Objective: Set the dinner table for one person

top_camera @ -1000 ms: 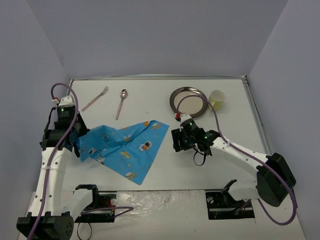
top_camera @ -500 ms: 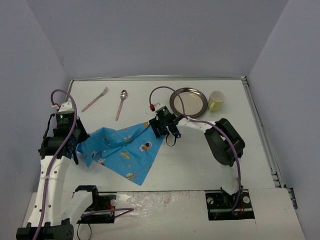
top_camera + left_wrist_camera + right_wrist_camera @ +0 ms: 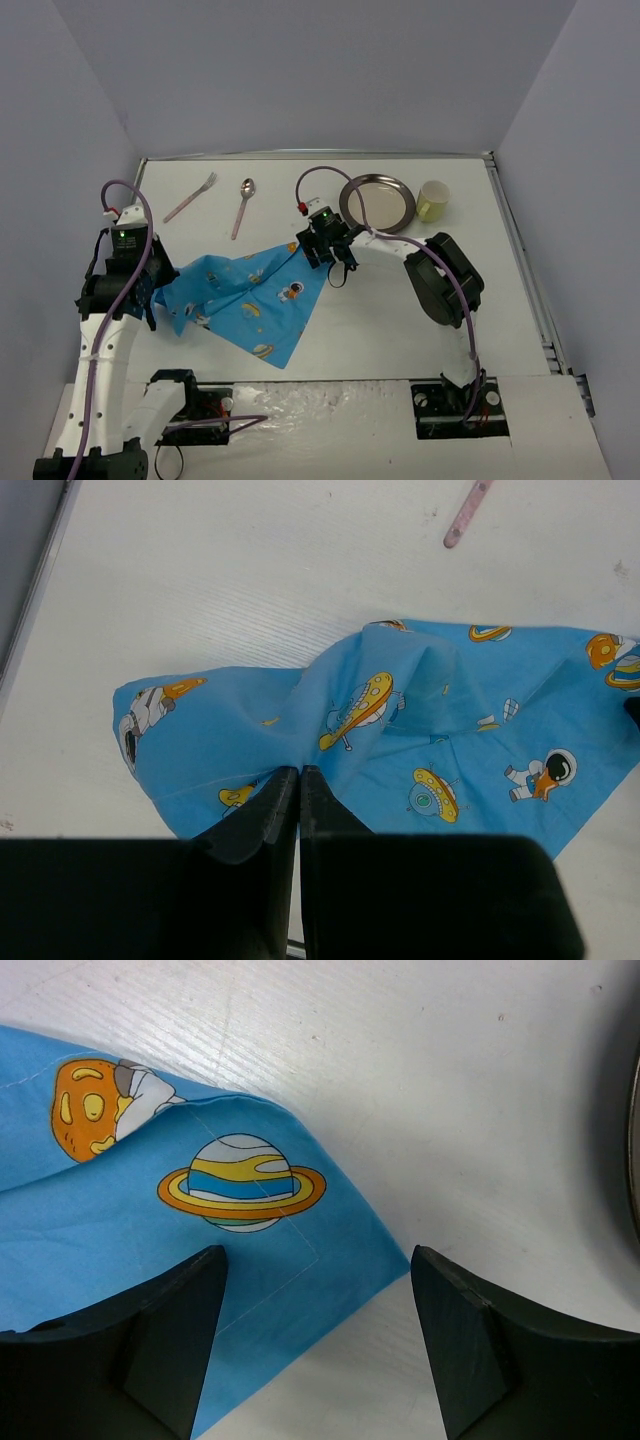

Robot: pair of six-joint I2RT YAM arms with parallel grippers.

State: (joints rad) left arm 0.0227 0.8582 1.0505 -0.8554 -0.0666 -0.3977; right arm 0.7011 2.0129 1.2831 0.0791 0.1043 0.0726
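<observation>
The white dinner table (image 3: 400, 310) spreads beneath both grippers: at mid-left the left gripper (image 3: 292, 780) is pinched tight on the blue cloth mat (image 3: 430, 720), while just above centre the right gripper (image 3: 315, 1260), jaws apart, straddles the mat's corner.

White dinner table (image 3: 400, 320) with crumpled blue cloth (image 3: 245, 295), pink fork (image 3: 190, 198), pink spoon (image 3: 243, 205), metal plate (image 3: 378, 202), yellow cup (image 3: 434, 201).

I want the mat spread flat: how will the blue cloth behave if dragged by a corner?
Probably floppy: the blue cloth bunches into folds where the left gripper pinches it. Likely thin and light, since its corner lies flat under the open right gripper. On the smooth dinner table it should slide rather than catch, though slack parts may trail and wrinkle.
</observation>
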